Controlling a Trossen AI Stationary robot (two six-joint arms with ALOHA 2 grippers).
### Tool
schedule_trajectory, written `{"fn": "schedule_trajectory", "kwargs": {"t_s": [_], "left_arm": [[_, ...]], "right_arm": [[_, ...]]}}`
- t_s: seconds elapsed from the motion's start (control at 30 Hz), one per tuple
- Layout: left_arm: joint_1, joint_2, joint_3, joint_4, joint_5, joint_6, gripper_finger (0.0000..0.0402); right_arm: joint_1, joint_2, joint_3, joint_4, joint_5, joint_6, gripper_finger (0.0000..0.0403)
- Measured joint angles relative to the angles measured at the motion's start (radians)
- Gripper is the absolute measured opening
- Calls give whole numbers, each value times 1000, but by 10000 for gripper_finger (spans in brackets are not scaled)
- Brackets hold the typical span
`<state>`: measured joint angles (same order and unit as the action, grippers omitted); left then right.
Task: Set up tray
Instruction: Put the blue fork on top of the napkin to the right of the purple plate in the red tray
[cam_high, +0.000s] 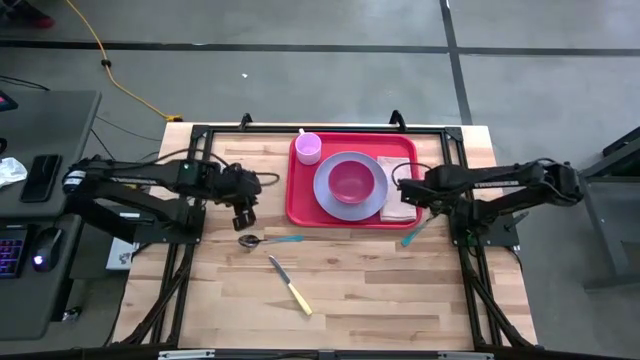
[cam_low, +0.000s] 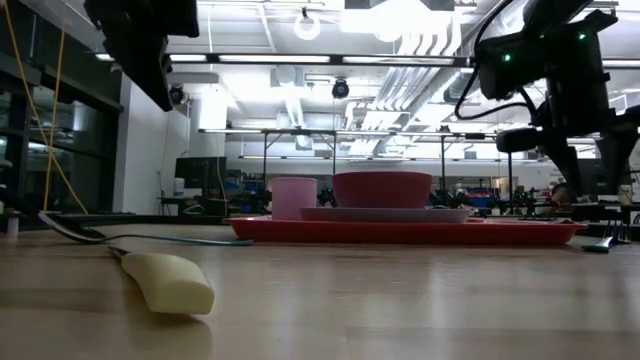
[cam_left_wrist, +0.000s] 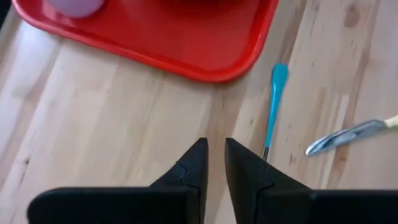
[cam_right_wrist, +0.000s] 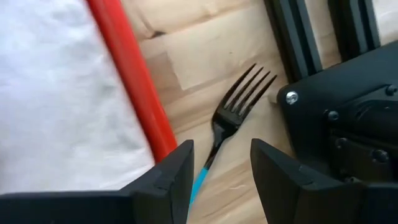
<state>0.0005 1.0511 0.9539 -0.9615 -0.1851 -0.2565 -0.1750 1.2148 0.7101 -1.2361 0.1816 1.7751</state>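
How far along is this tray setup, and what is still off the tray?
Done, it seems: the red tray already carries a lavender plate with a pink bowl, a pink cup and a white napkin. In hand: nothing is gripped; the right gripper hangs open over the fork, the left gripper near the spoon. Left: fork, spoon and knife lie on the table.

Ceiling lights (cam_low: 400, 15) are glaring white in the low view, leaving both arms showing as dark silhouettes against them. The nearby knife handle (cam_low: 170, 283) is blurring out of focus, while overhead light is falling evenly across the tabletop (cam_high: 380, 290), casting only faint shadows.
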Motion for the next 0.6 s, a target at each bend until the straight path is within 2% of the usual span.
{"fn": "schedule_trajectory", "kwargs": {"t_s": [0.3, 0.6], "left_arm": [[168, -76, 0, -10, 78, 139, 85], [309, -89, 0, -13, 180, 249, 85]], "right_arm": [[-12, -122, 0, 0, 3, 3, 138], [-150, -123, 0, 0, -24, -18, 138]]}}
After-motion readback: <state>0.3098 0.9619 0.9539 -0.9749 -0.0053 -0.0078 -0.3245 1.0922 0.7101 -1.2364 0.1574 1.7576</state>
